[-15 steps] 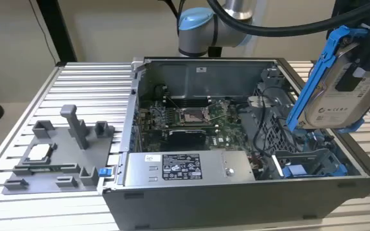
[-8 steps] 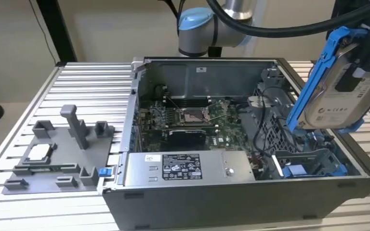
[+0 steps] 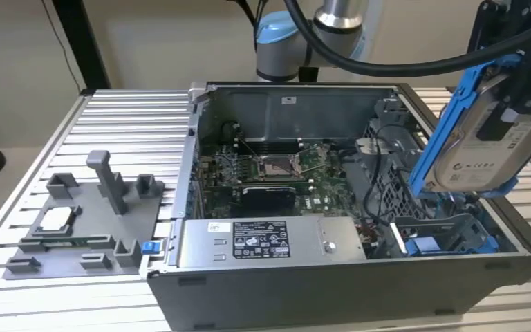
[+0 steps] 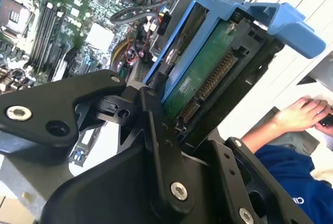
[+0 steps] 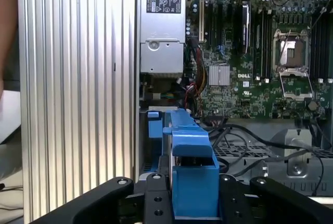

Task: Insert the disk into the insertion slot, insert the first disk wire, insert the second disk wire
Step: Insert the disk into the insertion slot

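Note:
My gripper [image 3: 516,83] is shut on the disk [image 3: 483,149], a silver-grey drive with a white label in a blue frame [image 3: 442,121]. It hangs tilted, almost on edge, above the open computer case [image 3: 339,290] at the exterior view's right. Below it lies the drive bay with its blue slot [image 3: 436,243]. The second wrist view shows the disk's green board side [image 4: 204,75] between black fingers [image 4: 153,114]. The blue frame [image 5: 191,153] stands between the fingers [image 5: 156,200] in the first wrist view. Black cables [image 3: 376,197] run beside the bay; which are the disk wires I cannot tell.
A grey labelled power supply box [image 3: 265,242] and the motherboard [image 3: 275,173] sit inside the case. A grey fixture plate [image 3: 81,221] with upright parts lies on the ribbed metal table [image 3: 127,124]. A person's hand [image 4: 302,113] and blue sleeve [image 4: 291,174] are close by.

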